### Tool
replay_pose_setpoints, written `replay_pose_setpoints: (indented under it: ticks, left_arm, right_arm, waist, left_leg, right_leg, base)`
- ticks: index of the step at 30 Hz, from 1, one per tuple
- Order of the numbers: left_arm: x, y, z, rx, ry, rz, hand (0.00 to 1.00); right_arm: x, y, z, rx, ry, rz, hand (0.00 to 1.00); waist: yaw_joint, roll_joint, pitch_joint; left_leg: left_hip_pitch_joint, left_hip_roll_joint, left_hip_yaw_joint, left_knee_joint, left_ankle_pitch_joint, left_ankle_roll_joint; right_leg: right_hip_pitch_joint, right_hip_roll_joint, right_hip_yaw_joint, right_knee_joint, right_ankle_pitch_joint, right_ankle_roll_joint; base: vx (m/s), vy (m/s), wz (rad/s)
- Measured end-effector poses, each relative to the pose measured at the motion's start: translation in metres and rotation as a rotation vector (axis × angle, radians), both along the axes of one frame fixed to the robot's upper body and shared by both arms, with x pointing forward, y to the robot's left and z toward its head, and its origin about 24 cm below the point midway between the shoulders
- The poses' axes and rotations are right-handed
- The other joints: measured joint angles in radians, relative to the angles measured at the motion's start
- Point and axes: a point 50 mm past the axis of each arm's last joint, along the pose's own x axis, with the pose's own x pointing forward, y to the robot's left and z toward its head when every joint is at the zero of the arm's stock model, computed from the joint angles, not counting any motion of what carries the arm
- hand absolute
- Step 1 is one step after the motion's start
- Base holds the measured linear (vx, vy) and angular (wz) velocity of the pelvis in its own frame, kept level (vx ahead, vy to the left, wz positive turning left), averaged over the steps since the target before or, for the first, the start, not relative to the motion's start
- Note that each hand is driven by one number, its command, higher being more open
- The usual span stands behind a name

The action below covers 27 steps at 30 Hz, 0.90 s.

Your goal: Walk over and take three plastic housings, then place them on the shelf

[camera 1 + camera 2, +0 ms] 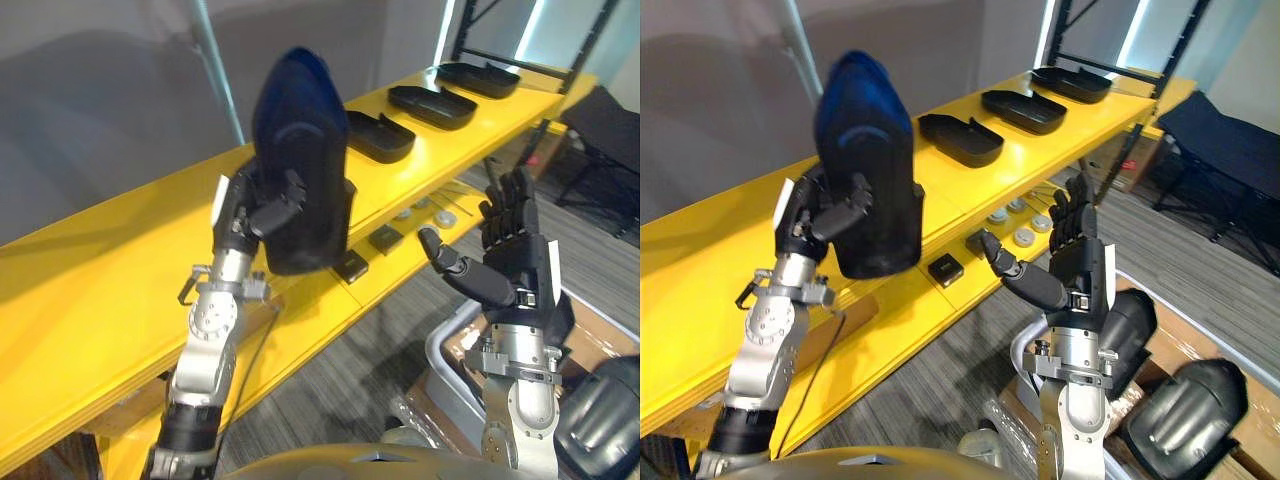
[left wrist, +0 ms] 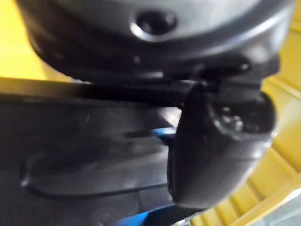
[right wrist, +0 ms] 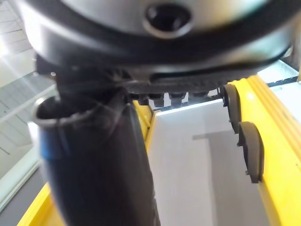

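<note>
gripping a dark plastic housing (image 1: 300, 150) upright, the left hand (image 1: 262, 215) has its fingers and thumb curled round the lower part of the shell. it holds the shell in the air over the front of the yellow shelf (image 1: 90, 290), touching nothing else. the right hand (image 1: 500, 265) is raised in front of the shelf's edge with fingers straight and spread, thumb out, and nothing in it.

3 more housings (image 1: 380, 135) lie hollow side up in a row further along the shelf top, each apart from the next. small parts (image 1: 385, 238) sit on the lower ledge beneath them. a grey bin (image 1: 445, 345) stands on the floor by the right arm, with spare shells (image 1: 1185, 410) inside it.

as i judge it, the placing is well along: 3 are down and 1 is in hand, though i cannot tell which of the row belong to this run. what is left is to lower the held shell onto the bare shelf near the row and let go.
</note>
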Motion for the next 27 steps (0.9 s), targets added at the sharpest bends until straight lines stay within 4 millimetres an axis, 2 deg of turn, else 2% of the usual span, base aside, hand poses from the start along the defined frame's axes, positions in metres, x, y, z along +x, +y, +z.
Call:
replay_pose_setpoints:
  ticks: [6,9,11,12,17,23,27]
  left_arm:
    - [0.029,0.038,0.026,-0.141,-0.049,0.362,0.0]
    - [0.038,0.046,0.047,-0.236,-0.088,0.421,0.0]
    - [0.044,0.044,0.058,-0.283,-0.107,0.418,0.0]
    - [0.049,0.041,0.067,-0.312,-0.112,0.411,0.0]
    - [0.062,0.033,0.071,-0.384,-0.032,0.354,0.0]
    - [0.071,0.027,0.056,-0.387,0.103,0.335,0.0]
    - [0.076,0.025,0.065,-0.423,0.11,0.349,0.0]
  right_arm:
    - [-0.007,0.002,-0.012,0.001,0.095,0.026,1.0]
    - [-0.006,0.009,-0.016,-0.001,0.134,0.094,1.0]
    - [-0.005,0.017,-0.018,-0.001,0.149,0.142,1.0]
    - [-0.004,0.025,-0.019,-0.001,0.162,0.187,1.0]
    - [-0.005,0.042,-0.021,0.018,0.185,0.279,1.0]
    - [-0.007,0.053,-0.011,0.06,0.153,0.299,1.0]
    - [-0.008,0.057,-0.011,0.092,0.158,0.296,1.0]
  waist:
    - [-0.058,0.006,0.006]
    - [-0.075,0.009,0.035]
    - [-0.078,0.009,0.056]
    - [-0.079,0.01,0.085]
    - [-0.085,0.018,0.137]
    - [-0.083,0.011,0.204]
    - [-0.076,0.01,0.238]
  left_leg:
    - [-0.024,0.001,0.042,-0.046,0.041,-0.01]
    - [-0.05,0.0,0.043,-0.063,0.059,-0.009]
    - [-0.065,0.001,0.043,-0.064,0.064,-0.009]
    - [-0.069,0.001,0.042,-0.066,0.067,-0.01]
    - [-0.091,0.0,0.041,-0.073,0.073,-0.008]
    - [-0.127,-0.002,0.031,-0.079,0.083,-0.007]
    - [-0.132,-0.002,0.028,-0.082,0.085,-0.007]
  right_leg:
    - [-0.068,0.018,0.036,0.001,0.017,-0.005]
    - [-0.102,0.023,0.039,0.001,0.028,-0.008]
    - [-0.117,0.025,0.04,0.001,0.033,-0.008]
    - [-0.121,0.026,0.04,0.001,0.035,-0.009]
    - [-0.143,0.026,0.04,0.001,0.039,-0.009]
    - [-0.175,0.025,0.033,0.002,0.045,-0.009]
    - [-0.179,0.024,0.028,0.005,0.046,-0.009]
  base:
    - [-0.03,-0.045,-0.21]
    - [0.0,-0.03,0.01]
    - [-0.02,-0.01,0.01]
    - [-0.03,-0.012,0.01]
    - [-0.01,-0.002,0.0]
    - [-0.02,-0.01,0.06]
    - [0.0,-0.003,0.01]
